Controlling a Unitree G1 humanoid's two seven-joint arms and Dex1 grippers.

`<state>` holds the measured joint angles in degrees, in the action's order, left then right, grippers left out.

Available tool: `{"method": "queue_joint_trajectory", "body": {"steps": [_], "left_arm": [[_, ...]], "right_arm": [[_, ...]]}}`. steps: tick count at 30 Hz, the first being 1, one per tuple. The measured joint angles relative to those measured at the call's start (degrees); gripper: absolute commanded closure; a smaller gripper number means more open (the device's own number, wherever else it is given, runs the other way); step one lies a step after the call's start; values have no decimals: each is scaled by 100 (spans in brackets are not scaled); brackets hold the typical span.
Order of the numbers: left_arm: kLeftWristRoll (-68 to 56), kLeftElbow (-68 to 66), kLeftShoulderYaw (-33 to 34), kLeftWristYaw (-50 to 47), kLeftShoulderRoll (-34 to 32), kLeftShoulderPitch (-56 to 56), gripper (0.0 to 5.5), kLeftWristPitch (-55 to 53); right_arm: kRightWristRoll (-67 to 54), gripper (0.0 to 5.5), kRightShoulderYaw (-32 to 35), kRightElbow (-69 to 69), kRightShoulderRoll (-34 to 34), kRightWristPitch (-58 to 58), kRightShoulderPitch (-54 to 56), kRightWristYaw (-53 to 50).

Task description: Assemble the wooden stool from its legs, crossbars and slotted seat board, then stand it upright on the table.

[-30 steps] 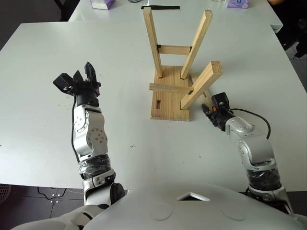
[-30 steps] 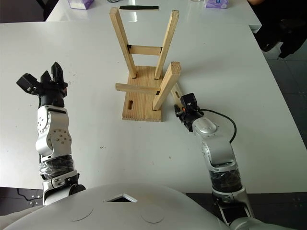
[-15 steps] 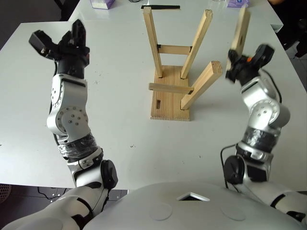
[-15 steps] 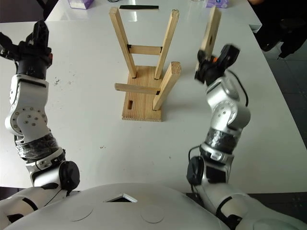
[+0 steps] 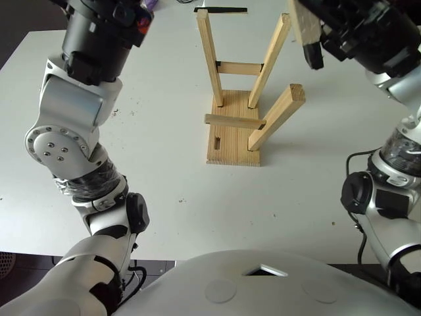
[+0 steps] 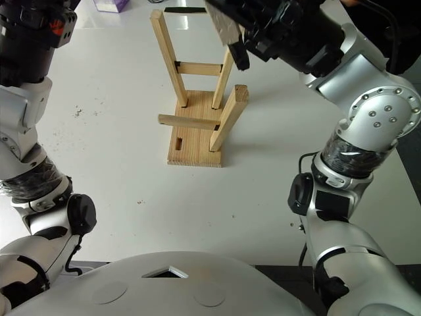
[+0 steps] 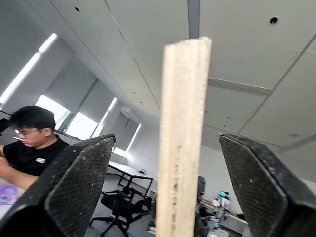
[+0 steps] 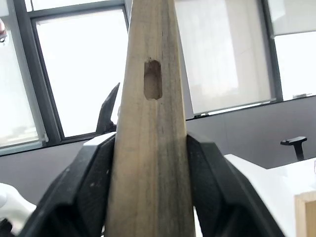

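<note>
Head view: the upturned stool (image 5: 233, 120) stands mid-counter (image 5: 164, 85) on its seat board (image 5: 223, 153), with three pale square legs pointing up and two crossbars joined. Both arms are raised high. The right gripper (image 5: 313, 46) holds a fourth leg (image 5: 302, 23) above the stool's far right.

Left wrist: the left gripper (image 7: 167, 143) is spread wide. A raw wooden bar (image 7: 182, 123) stands between its textured black fingers, touching neither.

Right wrist: black pads pinch the slotted fourth leg.
</note>
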<state>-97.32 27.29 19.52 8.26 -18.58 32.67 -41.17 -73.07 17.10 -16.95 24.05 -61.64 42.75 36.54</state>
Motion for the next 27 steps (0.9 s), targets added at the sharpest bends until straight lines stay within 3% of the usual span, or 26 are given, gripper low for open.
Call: {"method": "queue_joint_trajectory", "body": {"steps": [6,16,27], "left_arm": [[-640,57,-226,214,-552,-53,158,-211],[-265,115,-808,719,-898,-203,158,-334],[-55,167,-881,830,-971,-286,314,-246]], "right_arm": [[-94,342,-282,-73,515,-76,-153,593],[253,342,-793,-332,985,111,-528,1387],[559,342,-989,-303,1084,337,-619,1660]]}}
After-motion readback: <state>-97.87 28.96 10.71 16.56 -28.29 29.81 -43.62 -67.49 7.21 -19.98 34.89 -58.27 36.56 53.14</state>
